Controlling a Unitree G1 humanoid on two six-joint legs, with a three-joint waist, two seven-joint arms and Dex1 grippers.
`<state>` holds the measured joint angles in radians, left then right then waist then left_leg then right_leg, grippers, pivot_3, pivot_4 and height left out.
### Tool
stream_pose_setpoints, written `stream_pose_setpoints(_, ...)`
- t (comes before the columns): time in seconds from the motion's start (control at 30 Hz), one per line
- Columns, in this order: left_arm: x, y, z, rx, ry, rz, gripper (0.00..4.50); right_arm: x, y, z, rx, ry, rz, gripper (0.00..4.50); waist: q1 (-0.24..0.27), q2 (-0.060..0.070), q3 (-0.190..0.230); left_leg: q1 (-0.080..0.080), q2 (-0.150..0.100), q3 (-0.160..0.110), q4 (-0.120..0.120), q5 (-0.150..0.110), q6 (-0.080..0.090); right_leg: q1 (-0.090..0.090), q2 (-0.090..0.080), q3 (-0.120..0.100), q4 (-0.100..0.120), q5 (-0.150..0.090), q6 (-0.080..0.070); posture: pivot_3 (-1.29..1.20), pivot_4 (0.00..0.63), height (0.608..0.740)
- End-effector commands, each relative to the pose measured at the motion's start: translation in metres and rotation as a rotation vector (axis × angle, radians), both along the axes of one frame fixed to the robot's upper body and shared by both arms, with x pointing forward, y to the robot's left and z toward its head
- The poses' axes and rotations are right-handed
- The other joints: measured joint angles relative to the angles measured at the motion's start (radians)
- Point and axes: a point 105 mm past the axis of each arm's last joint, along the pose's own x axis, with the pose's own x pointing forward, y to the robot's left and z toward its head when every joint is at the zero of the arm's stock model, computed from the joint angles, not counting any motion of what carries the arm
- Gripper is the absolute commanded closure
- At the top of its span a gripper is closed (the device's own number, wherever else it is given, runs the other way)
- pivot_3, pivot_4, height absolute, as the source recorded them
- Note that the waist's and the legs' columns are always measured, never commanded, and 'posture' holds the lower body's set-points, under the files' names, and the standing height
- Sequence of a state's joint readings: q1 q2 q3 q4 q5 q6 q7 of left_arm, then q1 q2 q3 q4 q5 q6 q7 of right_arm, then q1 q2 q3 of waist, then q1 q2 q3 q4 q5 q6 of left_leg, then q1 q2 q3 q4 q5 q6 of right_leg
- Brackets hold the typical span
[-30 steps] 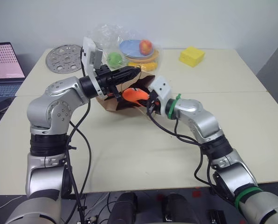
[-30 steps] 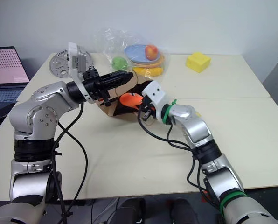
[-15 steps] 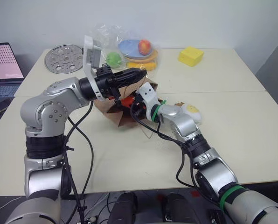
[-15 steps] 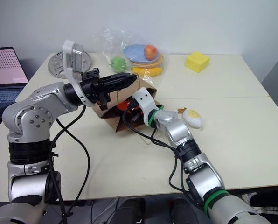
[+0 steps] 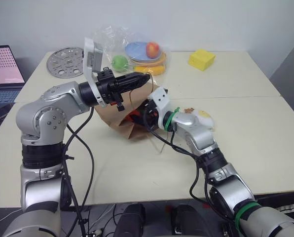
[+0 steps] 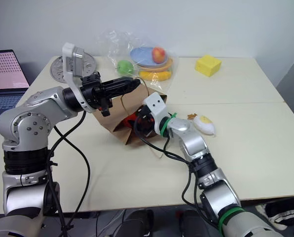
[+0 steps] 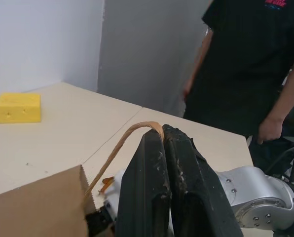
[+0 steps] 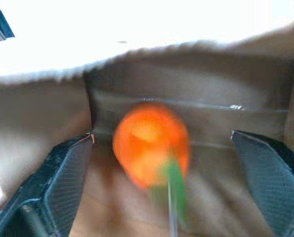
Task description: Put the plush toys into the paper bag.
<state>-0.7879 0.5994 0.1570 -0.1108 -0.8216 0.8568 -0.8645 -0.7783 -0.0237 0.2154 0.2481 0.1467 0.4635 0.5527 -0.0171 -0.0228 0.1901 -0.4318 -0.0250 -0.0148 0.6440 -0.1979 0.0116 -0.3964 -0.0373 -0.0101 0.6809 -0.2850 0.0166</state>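
Observation:
The brown paper bag (image 5: 115, 116) lies tilted on the table, mouth toward my right arm. My left gripper (image 5: 145, 77) is above it, shut on the bag's twine handle (image 7: 129, 137) and holding the mouth up. My right gripper (image 6: 140, 123) reaches into the mouth with its jaws wide open. In the right wrist view the orange carrot plush toy (image 8: 149, 143), green end toward the camera, sits loose inside the bag between the spread fingers (image 8: 63, 180), touching neither. The white egg-shaped plush toy (image 6: 204, 124) with its yellow patch lies on the table to the right of the bag.
Behind the bag stands a clear plastic bag of fruit and plates (image 5: 139, 52). A yellow block (image 5: 202, 59) sits at the back right, a metal disc (image 5: 66, 61) at the back left, a laptop (image 5: 4, 69) at the far left. A person in black (image 7: 245, 64) stands beyond the table.
My right gripper has pushed into the bag mouth and opened, letting go of the carrot toy, which now lies inside the bag. The left gripper still holds the handle.

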Motion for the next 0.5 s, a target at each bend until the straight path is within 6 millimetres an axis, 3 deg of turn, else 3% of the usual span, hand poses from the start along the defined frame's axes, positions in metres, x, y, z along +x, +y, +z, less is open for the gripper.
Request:
stream_pose_setpoints(0.03,-0.002,0.003,0.005,0.012,-0.046,0.009,4.5,-0.018,-0.011,0.033,0.123,-0.059,0.071,0.01,0.0,0.0,0.0,0.0,0.0,0.0,0.0,0.0,0.0,0.0,0.0,0.0,0.0,0.0,0.0,0.0,0.15,0.74)
stream_pose_setpoints(0.17,-0.002,0.004,0.005,0.012,-0.047,0.006,4.5,-0.033,-0.036,0.043,0.139,-0.119,0.089,0.01,0.002,0.0,0.0,0.0,0.0,0.0,0.0,0.0,0.0,0.0,0.0,0.0,-0.001,0.0,0.0,0.0,0.15,0.74)
stream_pose_setpoints(0.3,-0.002,0.006,0.005,0.015,-0.048,0.011,4.5,-0.037,-0.074,0.05,0.123,-0.187,0.011,0.01,0.004,0.0,0.0,0.0,0.0,0.0,0.0,0.0,0.0,0.0,0.0,0.0,-0.001,0.0,0.0,0.0,0.15,0.74)
stream_pose_setpoints(0.37,-0.003,0.007,0.004,0.018,-0.048,0.013,4.5,-0.028,-0.108,0.042,0.069,-0.205,-0.139,0.01,0.009,0.0,0.0,0.0,0.0,0.0,0.0,0.0,0.0,0.001,0.0,0.0,-0.001,0.0,0.0,0.0,0.15,0.74)
stream_pose_setpoints(0.5,-0.003,0.008,0.004,0.02,-0.049,0.013,4.5,-0.017,-0.15,0.01,-0.096,-0.192,-0.324,0.01,0.013,0.0,0.0,0.0,0.0,0.0,0.0,0.0,0.0,0.001,0.0,0.0,-0.001,0.0,0.0,0.0,0.15,0.74)
